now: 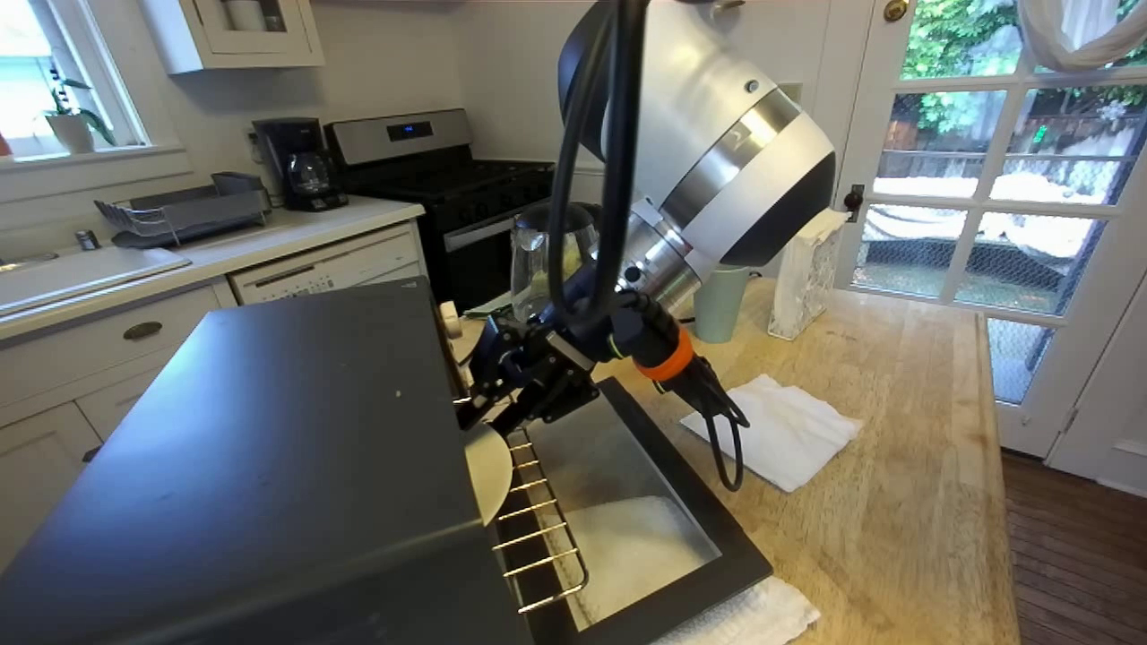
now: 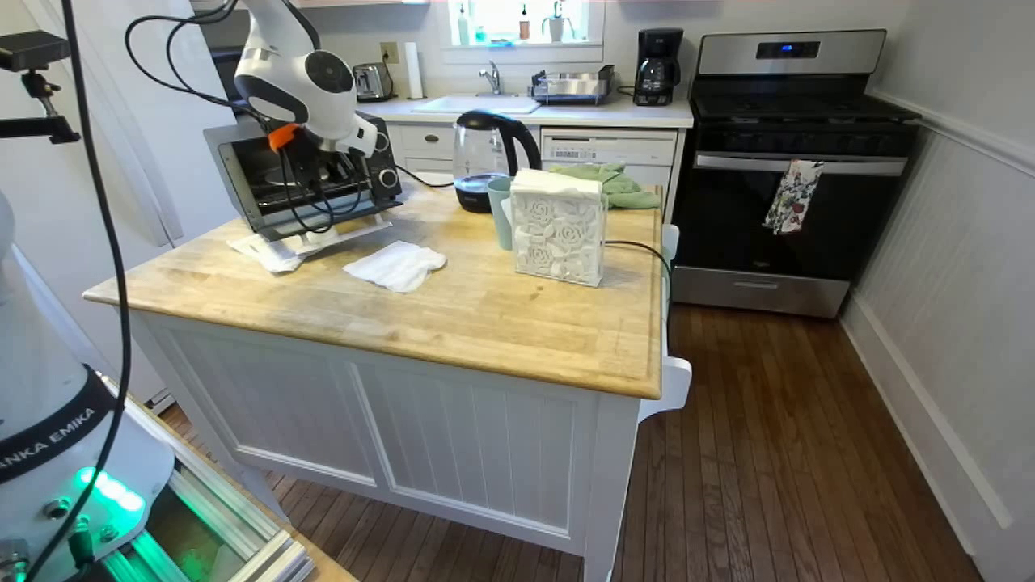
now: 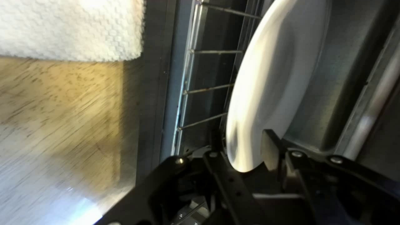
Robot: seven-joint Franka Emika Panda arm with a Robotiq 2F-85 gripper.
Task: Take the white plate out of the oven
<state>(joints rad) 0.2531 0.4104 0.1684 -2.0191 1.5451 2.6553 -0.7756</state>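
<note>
Plate (image 3: 275, 84) (wrist view) is sitting in the oven (image 1: 305, 430) toward one o'clock; your gripper (image 3: 243, 145) is straddling its rim, whether clamping you cannot tell. Pulling on a shallow bite, you are likely risking a slip onto the rack (image 3: 215, 52), eleven o'clock.

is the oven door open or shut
Open: in an exterior view the door is folded down, with the wire rack and white plate showing.

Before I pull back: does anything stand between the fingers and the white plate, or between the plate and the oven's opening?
Nothing visible does. In the wrist view, the fingers straddle the white plate at its edge; contact is unclear. The door of the oven is folded down, with the wire rack jutting out over it.
</note>
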